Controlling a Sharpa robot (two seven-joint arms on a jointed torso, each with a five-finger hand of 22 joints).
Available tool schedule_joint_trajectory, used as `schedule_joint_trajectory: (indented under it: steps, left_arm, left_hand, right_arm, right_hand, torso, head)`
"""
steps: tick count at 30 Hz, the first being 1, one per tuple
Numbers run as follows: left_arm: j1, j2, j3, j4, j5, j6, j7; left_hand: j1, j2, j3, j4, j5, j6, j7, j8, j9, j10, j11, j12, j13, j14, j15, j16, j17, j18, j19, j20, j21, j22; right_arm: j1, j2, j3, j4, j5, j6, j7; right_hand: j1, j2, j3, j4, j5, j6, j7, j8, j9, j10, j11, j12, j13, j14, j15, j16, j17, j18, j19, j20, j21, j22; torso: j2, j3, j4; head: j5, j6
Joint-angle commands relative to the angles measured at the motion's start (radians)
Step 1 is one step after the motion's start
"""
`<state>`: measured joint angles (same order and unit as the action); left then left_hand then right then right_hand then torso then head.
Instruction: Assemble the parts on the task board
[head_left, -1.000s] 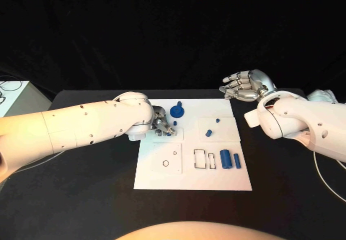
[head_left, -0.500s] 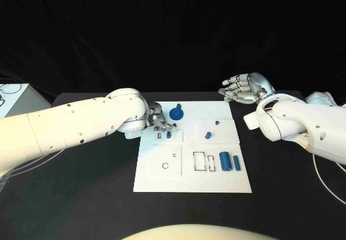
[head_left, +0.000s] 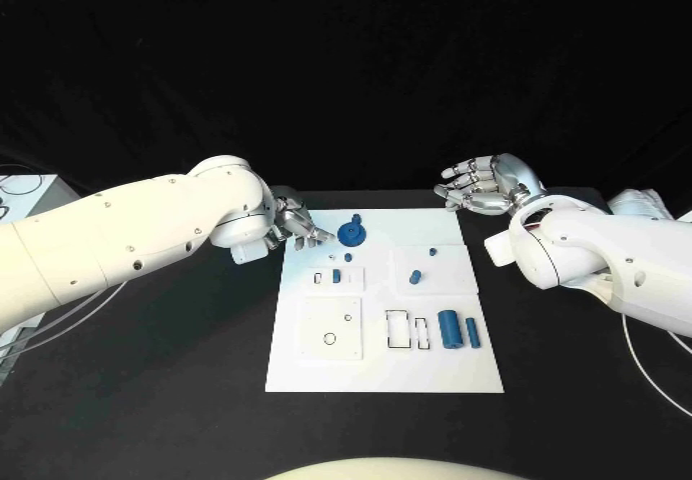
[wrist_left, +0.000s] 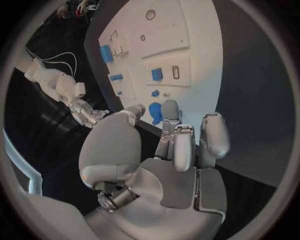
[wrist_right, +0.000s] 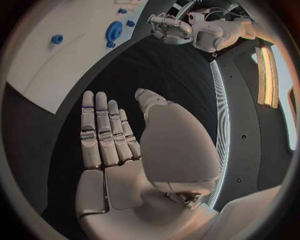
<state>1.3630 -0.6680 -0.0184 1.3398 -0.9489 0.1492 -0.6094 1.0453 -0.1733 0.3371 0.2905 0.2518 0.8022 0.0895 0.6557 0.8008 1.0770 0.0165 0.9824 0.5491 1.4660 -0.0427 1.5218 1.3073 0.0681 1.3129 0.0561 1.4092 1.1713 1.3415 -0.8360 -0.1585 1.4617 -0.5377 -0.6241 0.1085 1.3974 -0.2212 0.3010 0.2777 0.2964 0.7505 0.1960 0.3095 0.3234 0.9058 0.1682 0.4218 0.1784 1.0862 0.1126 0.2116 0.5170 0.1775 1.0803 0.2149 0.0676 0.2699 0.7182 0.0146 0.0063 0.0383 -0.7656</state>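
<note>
Black surface (head_left: 173, 380) being occupied by task board (head_left: 433, 365); blue parts (head_left: 457, 327) lying on it. Left hand (head_left: 299, 226) released, empty, by far-left corner; right hand (head_left: 488, 184) released, held apart. Next part best gripped squarely.

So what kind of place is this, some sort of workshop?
Most likely a robotics test lab, not a working shop. A white task board with small blue parts lies on a black table against dark drapes, and cables trail at the table's edge.

parts (head_left: 451, 324) on task board (head_left: 433, 375), mid-table (head_left: 173, 400)
</note>
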Motion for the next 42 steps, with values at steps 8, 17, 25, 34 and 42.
schedule_joint_trajectory:
  steps: [8,17,25,34,42]
  left_arm:
    - [0.008,0.068,0.005,-0.168,0.040,-0.031,0.060]
    - [0.008,0.143,-0.007,-0.284,0.027,-0.015,0.081]
    - [0.008,0.180,-0.018,-0.356,0.025,-0.002,0.086]
    - [0.008,0.196,-0.025,-0.387,0.021,0.027,0.085]
    - [0.007,0.207,-0.036,-0.395,0.026,0.046,0.089]
  left_hand:
    - [0.053,0.008,-0.016,0.000,0.007,-0.047,0.038,-0.086,-0.089,-0.032,0.034,-0.001,-0.008,0.065,0.030,-0.007,0.179,0.016,-0.002,0.031,-0.008,-0.006]
    - [0.057,0.007,-0.017,-0.001,0.007,-0.047,0.038,-0.088,-0.092,-0.032,0.035,0.000,-0.008,0.065,0.031,-0.007,0.179,0.016,-0.001,0.032,-0.006,-0.004]
    - [0.059,0.009,-0.017,-0.001,0.007,-0.045,0.038,-0.088,-0.095,-0.032,0.035,0.001,-0.008,0.065,0.031,-0.007,0.179,0.016,0.000,0.033,-0.006,-0.003]
    - [0.060,0.011,-0.019,0.001,0.005,-0.039,0.037,-0.087,-0.098,-0.033,0.034,0.003,-0.008,0.064,0.032,-0.008,0.176,0.016,-0.001,0.034,-0.006,-0.003]
    - [0.060,0.015,-0.022,0.002,0.003,-0.028,0.036,-0.084,-0.104,-0.034,0.034,0.005,-0.009,0.063,0.031,-0.009,0.175,0.017,-0.002,0.035,-0.007,-0.004]
  right_arm:
    - [-0.001,-0.001,0.000,0.002,0.000,0.013,0.017]
    - [0.000,-0.003,0.000,0.006,0.000,0.013,0.017]
    - [0.000,-0.003,0.000,0.007,0.000,0.012,0.014]
    - [0.000,-0.001,0.000,0.006,0.000,0.013,0.014]
    - [0.000,0.001,0.000,0.005,-0.002,0.014,0.013]
  right_hand:
    - [-0.007,0.001,-0.002,0.002,0.004,-0.005,0.047,0.005,-0.001,0.001,0.005,0.005,-0.001,-0.005,0.002,-0.005,-0.001,0.005,-0.003,0.004,-0.001,-0.002]
    - [-0.006,0.003,-0.001,0.001,0.005,-0.005,0.047,0.006,-0.002,0.001,0.005,0.006,-0.002,-0.004,0.002,-0.005,-0.001,0.005,-0.003,0.004,-0.001,-0.003]
    - [-0.005,0.004,-0.001,0.001,0.006,-0.005,0.046,0.006,-0.002,0.001,0.005,0.007,-0.003,-0.004,0.001,-0.005,-0.002,0.005,-0.003,0.004,-0.001,-0.004]
    - [-0.005,0.004,-0.001,0.001,0.006,-0.005,0.046,0.006,-0.002,0.001,0.005,0.007,-0.003,-0.004,0.001,-0.005,-0.002,0.005,-0.003,0.004,-0.001,-0.004]
    - [-0.003,0.005,0.000,-0.001,0.008,-0.005,0.046,0.007,-0.002,0.000,0.005,0.008,-0.005,-0.004,0.001,-0.005,-0.002,0.006,-0.002,0.004,0.000,-0.006]
  torso:
    - [0.005,-0.0021,-0.0015]
    - [0.010,-0.0030,-0.0038]
    - [0.016,-0.0049,-0.0032]
    - [0.015,-0.0055,-0.0058]
    - [0.015,-0.0049,-0.0066]
  head:
    - [0.002,0.014]
    - [0.002,0.016]
    - [0.003,0.019]
    - [0.003,0.015]
    - [0.002,0.013]
